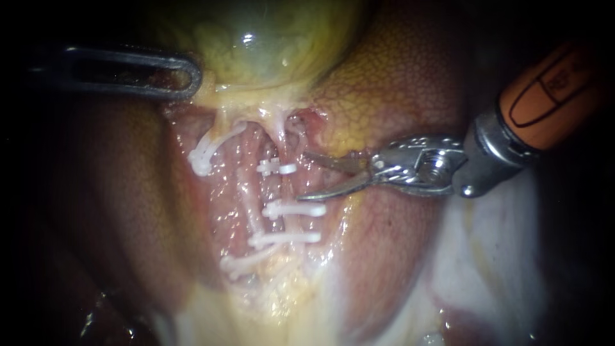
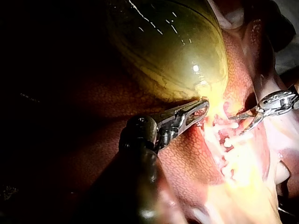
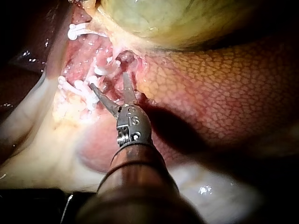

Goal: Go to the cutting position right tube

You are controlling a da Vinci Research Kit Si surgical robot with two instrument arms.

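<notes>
The right tube (image 1: 280, 187) runs down from the gallbladder (image 1: 269, 38) and carries white clips: one above (image 1: 277, 168) and two below (image 1: 296, 208). My right instrument (image 1: 303, 175) comes in from the right with curved blades open. Their tips lie just right of the tube, level with the bare stretch between the clips, and nothing is between them. In the right wrist view the blades (image 3: 110, 81) spread ahead of the shaft among the clips (image 3: 86, 95). My left instrument (image 1: 186, 80) is shut on the gallbladder's neck, as the left wrist view (image 2: 202, 109) also shows.
A second tube (image 1: 246, 198) with its own clips (image 1: 202, 157) lies left of the right tube. Liver (image 1: 397, 83) surrounds the dissected bed on both sides. Pale tissue (image 1: 487, 256) lies under the right instrument's shaft.
</notes>
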